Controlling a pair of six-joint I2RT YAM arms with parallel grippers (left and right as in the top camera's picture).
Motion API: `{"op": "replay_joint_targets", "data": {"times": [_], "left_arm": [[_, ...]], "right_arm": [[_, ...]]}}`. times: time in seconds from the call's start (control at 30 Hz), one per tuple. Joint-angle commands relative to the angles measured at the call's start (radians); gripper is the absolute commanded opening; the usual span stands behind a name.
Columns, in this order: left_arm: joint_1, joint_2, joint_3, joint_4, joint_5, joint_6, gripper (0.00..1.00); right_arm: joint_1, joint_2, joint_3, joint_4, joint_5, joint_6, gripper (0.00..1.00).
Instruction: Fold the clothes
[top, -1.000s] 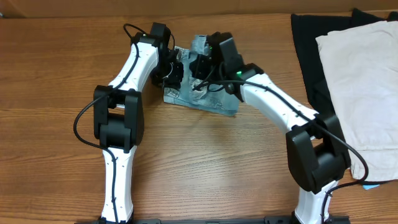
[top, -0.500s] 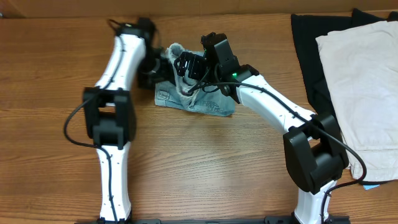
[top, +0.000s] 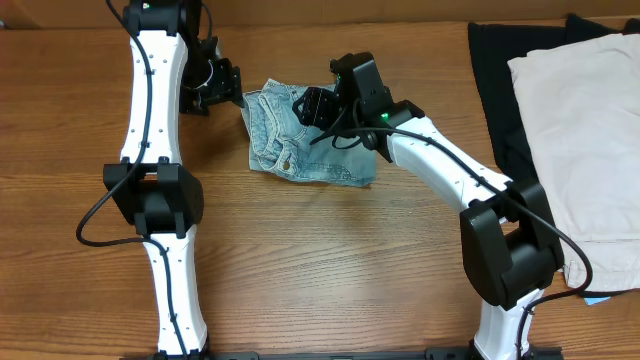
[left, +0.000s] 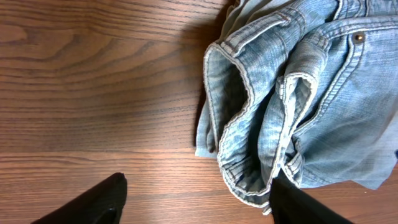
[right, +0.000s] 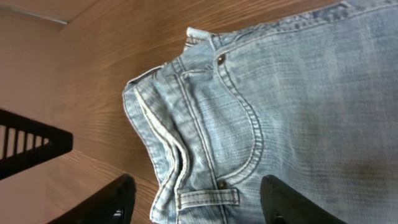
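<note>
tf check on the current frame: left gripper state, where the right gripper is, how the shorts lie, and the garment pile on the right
1. The left gripper is shut on the denim shorts. False: it is open, off the shorts' edge over the bare table.
2. The right gripper is over the shorts, and it is open. True.
3. The cream-white garment lies on top of the black garment. True.
4. The shorts lie flat and fully spread. False: they are bunched, and the left wrist view shows loose folds at the edge nearest the left gripper.
</note>
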Motion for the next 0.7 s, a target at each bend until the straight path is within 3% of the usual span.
{"op": "replay_joint_targets", "data": {"times": [0.0, 0.03, 0.1, 0.27, 0.43, 0.67], "left_arm": [[-0.026, 0.004, -0.011, 0.002, 0.088, 0.111, 0.82], [-0.031, 0.006, -0.015, 0.002, 0.106, 0.137, 0.85], [-0.045, 0.006, -0.020, 0.002, 0.113, 0.153, 1.00], [-0.087, 0.006, -0.031, 0.027, 0.085, 0.158, 1.00], [-0.126, 0.006, -0.099, 0.067, -0.007, 0.055, 1.00], [-0.138, 0.006, -0.288, 0.199, 0.001, 0.011, 1.00]], "right_arm": [[-0.040, 0.000, 0.029, -0.010, 0.014, 0.009, 0.84], [-0.061, 0.000, 0.029, -0.024, 0.011, 0.012, 0.87], [-0.119, -0.002, 0.029, -0.076, -0.007, 0.013, 0.92], [-0.246, -0.002, 0.028, -0.224, -0.020, 0.042, 0.99], [-0.263, -0.002, 0.028, -0.249, 0.009, 0.042, 1.00], [-0.257, -0.002, 0.028, -0.250, 0.032, 0.041, 1.00]]}}
